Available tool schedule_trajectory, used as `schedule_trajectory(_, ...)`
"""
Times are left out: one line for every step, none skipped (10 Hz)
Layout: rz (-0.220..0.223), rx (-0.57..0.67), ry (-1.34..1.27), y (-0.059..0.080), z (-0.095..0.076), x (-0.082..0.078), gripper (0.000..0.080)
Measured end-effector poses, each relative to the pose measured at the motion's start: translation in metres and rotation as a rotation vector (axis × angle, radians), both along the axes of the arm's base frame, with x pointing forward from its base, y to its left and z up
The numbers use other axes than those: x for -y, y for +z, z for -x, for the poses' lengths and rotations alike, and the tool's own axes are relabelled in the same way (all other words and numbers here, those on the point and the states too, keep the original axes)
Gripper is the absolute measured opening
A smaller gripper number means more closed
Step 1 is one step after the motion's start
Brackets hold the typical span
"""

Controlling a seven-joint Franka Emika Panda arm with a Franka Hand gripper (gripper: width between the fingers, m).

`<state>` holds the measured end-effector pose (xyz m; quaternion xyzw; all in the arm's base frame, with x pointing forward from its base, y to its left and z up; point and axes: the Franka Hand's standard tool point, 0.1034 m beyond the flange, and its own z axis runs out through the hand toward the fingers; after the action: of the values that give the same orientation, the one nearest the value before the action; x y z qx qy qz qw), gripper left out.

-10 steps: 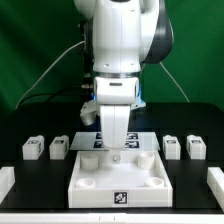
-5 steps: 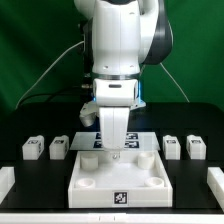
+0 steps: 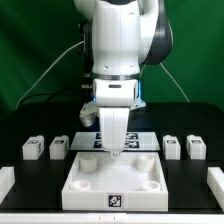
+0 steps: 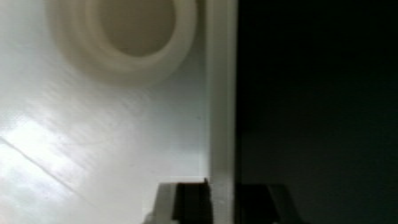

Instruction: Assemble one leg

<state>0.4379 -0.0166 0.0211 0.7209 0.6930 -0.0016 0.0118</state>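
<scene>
Several small white legs with tags stand in a row: two at the exterior view's left (image 3: 33, 148) (image 3: 59, 147) and two at its right (image 3: 171, 146) (image 3: 196, 147). The large white tray (image 3: 90, 190) with round corner sockets lies in front of them. My gripper (image 3: 115, 152) is down at the tray's back wall. In the wrist view its dark fingers (image 4: 180, 203) straddle the tray's wall (image 4: 221, 120), closed on it. One round socket (image 4: 134, 35) shows beside that wall. No leg is in the gripper.
The marker board (image 3: 140, 141) lies behind the tray, under the arm. White pieces show at the table's front corners (image 3: 5, 180) (image 3: 216, 180). A green backdrop stands behind the black table.
The tray has shifted slightly toward the front and the exterior view's left, with the gripper still on its back wall. The legs have not moved.
</scene>
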Motion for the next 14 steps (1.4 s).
schedule_trajectory(0.000,0.000,0.000,0.000,0.000,0.000,0.0057)
schedule_trajectory(0.000,0.000,0.000,0.000,0.000,0.000,0.0057)
schedule_trajectory(0.000,0.000,0.000,0.000,0.000,0.000,0.0057)
schedule_trajectory(0.000,0.000,0.000,0.000,0.000,0.000,0.0057)
schedule_trajectory(0.000,-0.002,0.004,0.000,-0.001,-0.002,0.0057)
schedule_trajectory(-0.002,-0.003,0.018,0.000,-0.008,-0.008,0.0057)
schedule_trajectory(-0.008,0.006,0.032,0.000,-0.016,-0.016,0.0057)
schedule_trajectory(-0.016,0.015,0.048,0.001,-0.023,-0.026,0.0057)
schedule_trajectory(-0.025,0.024,0.065,0.003,-0.028,-0.039,0.0057)
schedule_trajectory(-0.036,0.032,0.038,0.004,-0.034,-0.054,0.0057)
schedule_trajectory(-0.047,0.039,0.020,0.002,-0.042,-0.072,0.0057)
schedule_trajectory(-0.052,0.045,-0.001,0.000,-0.049,-0.081,0.0057)
schedule_trajectory(-0.050,0.051,-0.030,0.000,-0.055,-0.081,0.0057)
schedule_trajectory(-0.047,0.044,-0.032,0.000,-0.055,-0.081,0.0057)
